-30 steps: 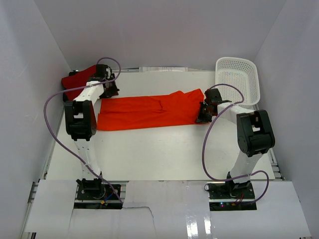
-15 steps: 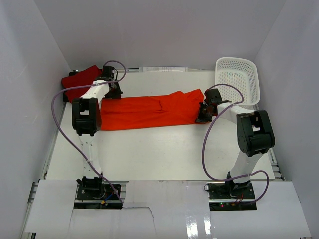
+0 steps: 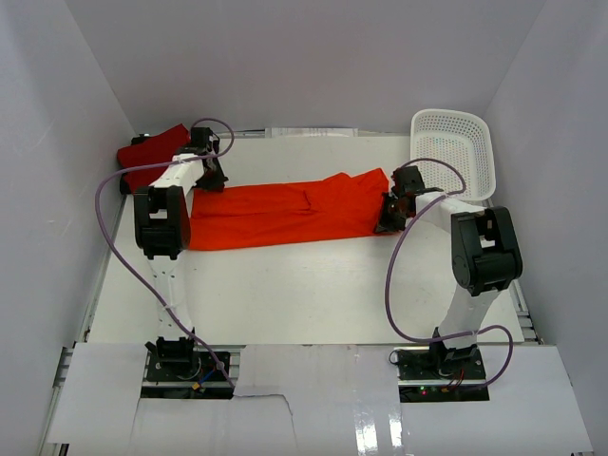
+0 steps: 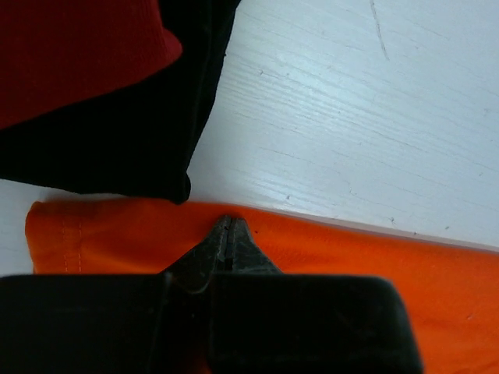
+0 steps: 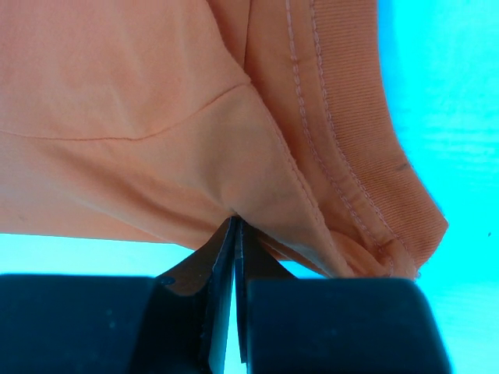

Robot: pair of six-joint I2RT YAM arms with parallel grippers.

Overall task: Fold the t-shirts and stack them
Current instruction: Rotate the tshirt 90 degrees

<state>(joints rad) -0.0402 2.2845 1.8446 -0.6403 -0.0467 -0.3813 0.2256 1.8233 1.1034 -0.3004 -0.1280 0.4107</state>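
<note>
The bright orange t-shirt lies as a long strip across the table's middle. My left gripper is at its left far corner, jaws shut at the cloth's far edge; the orange cloth lies flat there. My right gripper is at the right end, shut on a pinch of orange cloth by the collar seam. The crimson t-shirt lies folded at the far left corner, on the black t-shirt; the crimson t-shirt also shows in the left wrist view.
A white perforated basket stands at the far right corner. Grey walls close in the left, back and right sides. Purple cables loop off both arms.
My left arm's elbow has shifted slightly right while its gripper stayed at the shirt's left far corner. The right arm and the shirt have barely moved.
</note>
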